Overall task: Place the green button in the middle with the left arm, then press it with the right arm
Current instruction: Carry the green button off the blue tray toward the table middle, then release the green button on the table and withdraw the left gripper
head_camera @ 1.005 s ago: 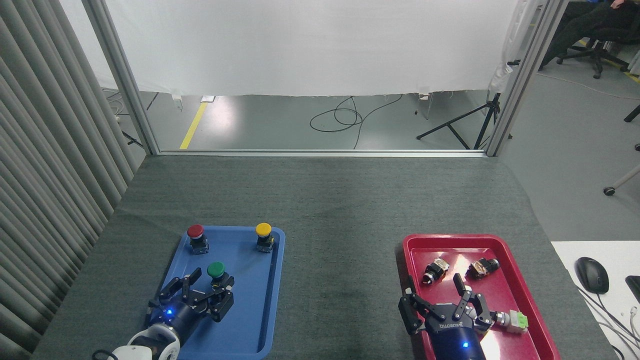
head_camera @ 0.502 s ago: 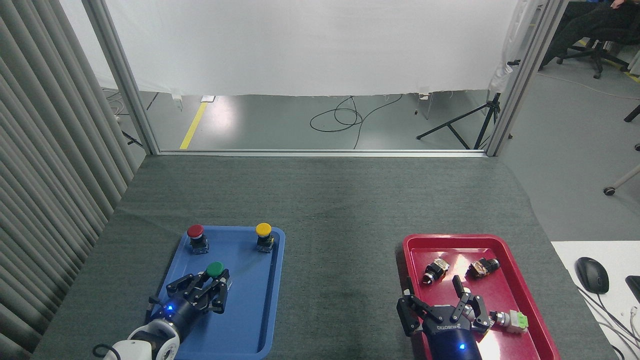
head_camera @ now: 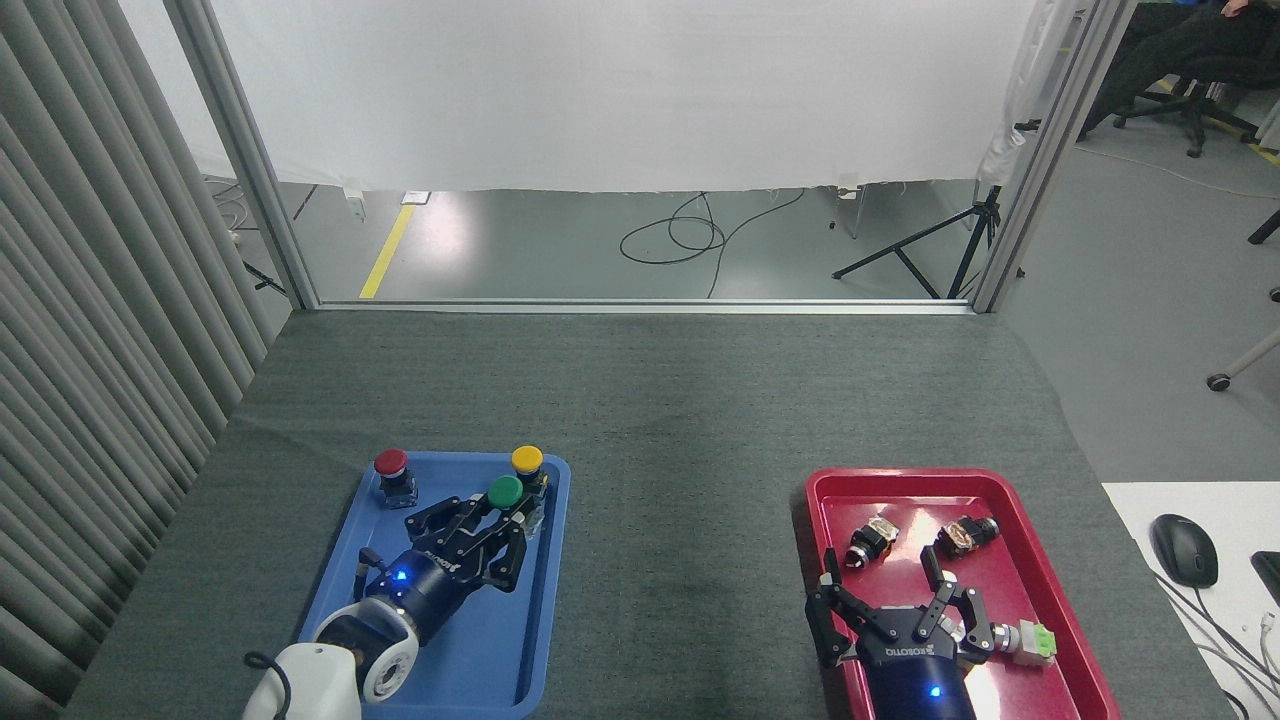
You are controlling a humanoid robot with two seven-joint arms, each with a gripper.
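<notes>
Green button (head_camera: 505, 491): we hold it at the tip of our left gripper (head_camera: 500, 525), fingers clenched on its base, cap up, over the far right part of the blue tray (head_camera: 470, 660).
Left gripper: grasping the green button; the grip itself is partly hidden under the cap.
Nearest neighbour: the yellow button (head_camera: 527, 461) sits just beyond our fingertips, lower than the load.
Risk one: we judge a swing toward the middle (head_camera: 680, 560) could clip the yellow button or the tray's rim, to the right of our gripper.
Risk two: the base is small, so the button may twist or slip in the fingers, then land tilted.
Red button (head_camera: 391, 463): ahead and left of the gripper, well apart.
Right gripper (head_camera: 895, 600): fingers spread, holding nothing, over the red tray (head_camera: 1080, 660) among small parts.
Surface: dark grey textured mat, bare between the trays.
Room: white curtain, cables and a tripod on the floor beyond the table.
</notes>
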